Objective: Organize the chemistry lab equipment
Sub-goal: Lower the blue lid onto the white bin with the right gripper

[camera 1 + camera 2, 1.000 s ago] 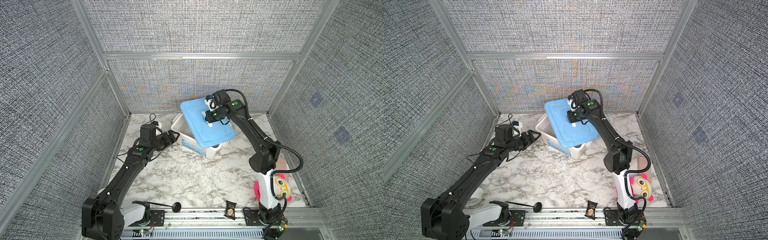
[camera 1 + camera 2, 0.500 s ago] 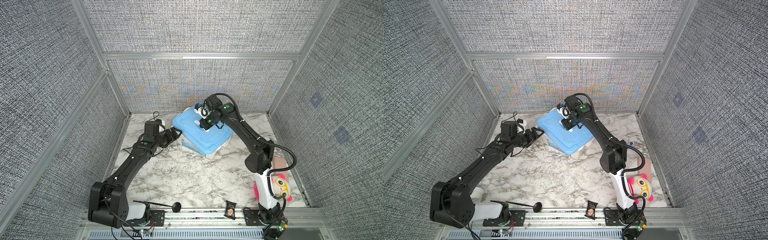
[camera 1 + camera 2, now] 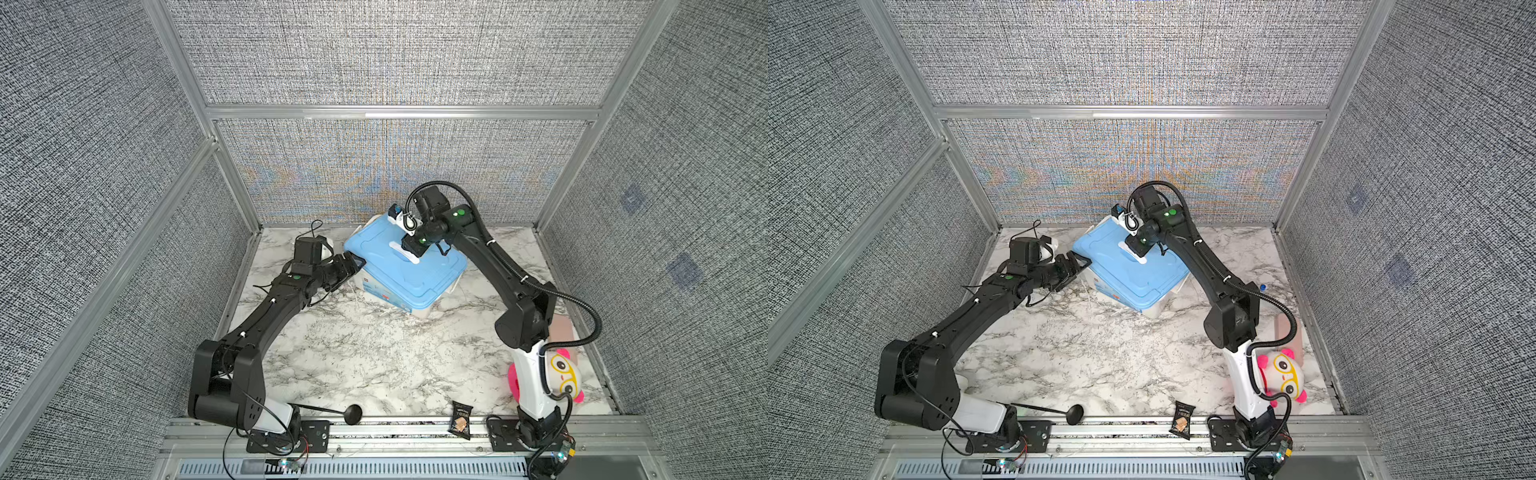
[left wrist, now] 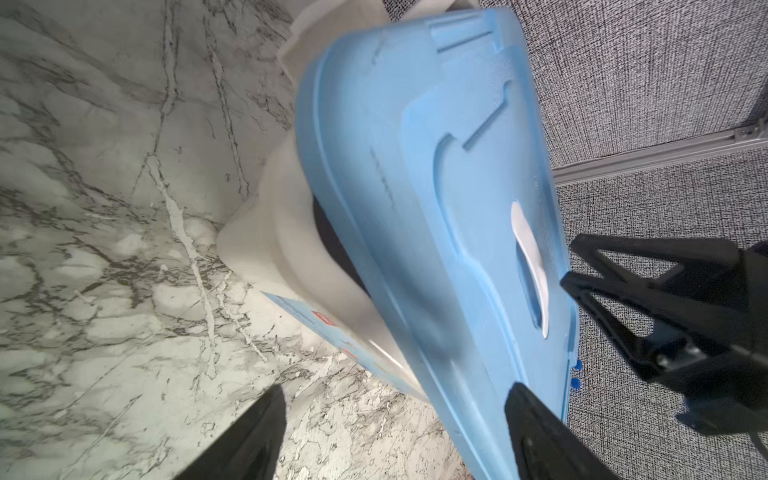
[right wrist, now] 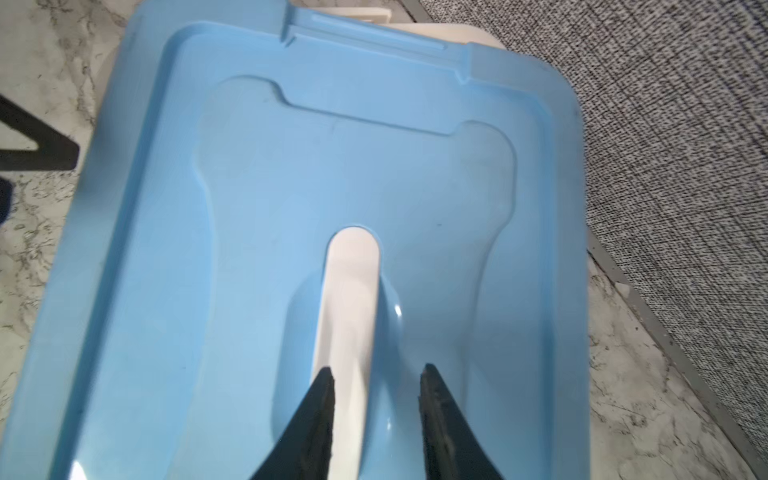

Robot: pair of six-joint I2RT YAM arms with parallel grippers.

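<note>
Closest to the front rail is the small black snack packet [image 3: 460, 420]; there's print on it, but it's way too small to read; the pink plush toy [image 3: 563, 376] sits right beside the right arm's base. Further back on the marble table [image 3: 374, 361], a blue-capped tube [image 3: 1262, 286] pokes just its cap out by the right arm's elbow; the other lab bits are hidden from me. Then the white bin [image 3: 424, 311] with a blue-and-red label [image 3: 375, 286] on its near wall; text not legible. The blue lid [image 3: 411, 276] sits on it a bit askew; the left wrist view shows a dark gap under one edge. The left gripper [image 3: 354, 262] is spread wide at the lid's left corner, gripping nothing; can't tell if it touches. Farthest, the right gripper [image 5: 378, 367] straddles the lid's white handle [image 5: 353, 282]; jaws parted, one finger at the handle's side, the other clear; loose, not squeezing.
</note>
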